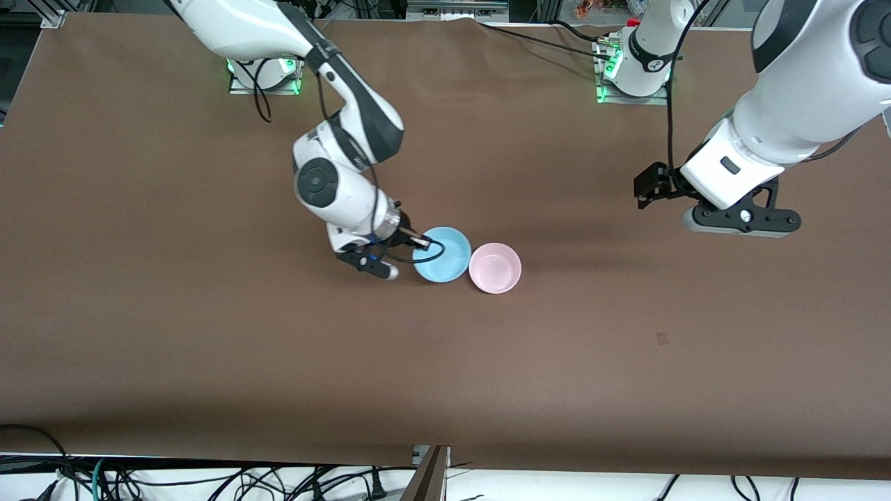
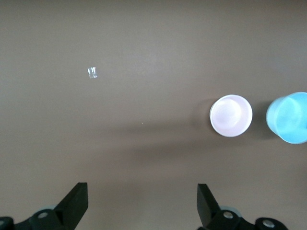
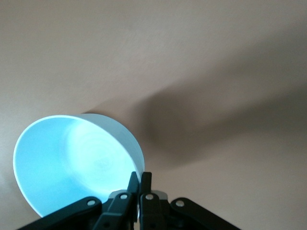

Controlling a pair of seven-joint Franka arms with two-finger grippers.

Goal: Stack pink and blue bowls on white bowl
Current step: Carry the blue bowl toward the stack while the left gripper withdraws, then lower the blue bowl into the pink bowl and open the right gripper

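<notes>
The right gripper (image 1: 423,243) is pinched tight on the rim of the blue bowl (image 1: 443,254). In the right wrist view its two fingers (image 3: 140,184) press together on the thin edge of the blue bowl (image 3: 76,163), one inside and one outside. The bowl is lifted off the tabletop (image 1: 209,334).

The pink bowl (image 1: 495,268) sits on the tabletop just beside the blue bowl, on the side away from the right gripper. The two bowls almost touch in the front view. Nothing is inside the pink bowl.

No white bowl shows in any view. So I think the stacking has hardly begun: one bowl is grabbed, and no bowl is on top of another yet. Both the blue and the pink bowl need to go on the white one, and where that one is I cannot say.

The left gripper (image 1: 740,221) waits in the air, well apart from the bowls, over the left arm's end of the tabletop. Its fingers (image 2: 74,203) are spread wide and hold nothing.

A small bit of clear tape (image 2: 93,72) lies on the tabletop under the left gripper. Nothing else stands close to the bowls. The pink bowl is so close that it could get bumped when the blue one moves.
</notes>
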